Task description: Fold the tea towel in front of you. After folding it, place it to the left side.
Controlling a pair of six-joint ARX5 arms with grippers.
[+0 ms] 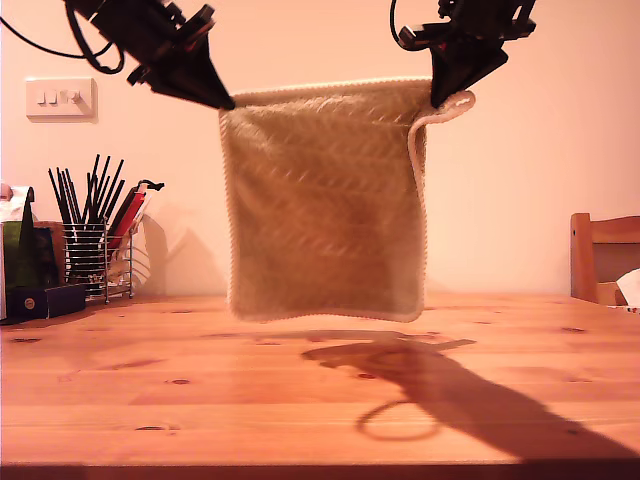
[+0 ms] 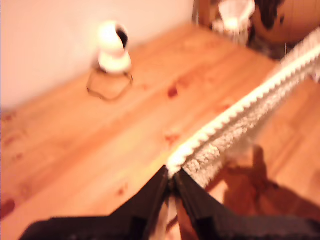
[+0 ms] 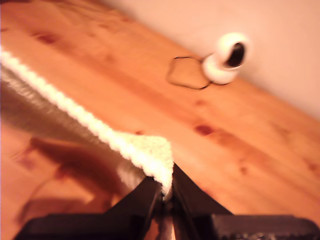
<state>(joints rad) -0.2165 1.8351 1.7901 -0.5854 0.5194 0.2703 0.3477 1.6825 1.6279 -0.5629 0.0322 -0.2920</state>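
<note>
The tea towel point(image 1: 325, 200) hung spread above the tabletop point(image 1: 200, 400), clear of it. My first gripper point(image 2: 172, 181) and my second gripper point(image 3: 165, 192) each had fingers clamped on a top corner.

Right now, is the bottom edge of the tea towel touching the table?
No, the tea towel hangs clear above the table, with its shadow visible beneath it.

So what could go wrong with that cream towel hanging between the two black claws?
My first gripper and my second gripper each pinch only the hem at a top corner of the fluffy cream tea towel, so a corner might slip out. It hangs clear above the wooden table; lowered unevenly, it could bunch instead of folding flat.
</note>
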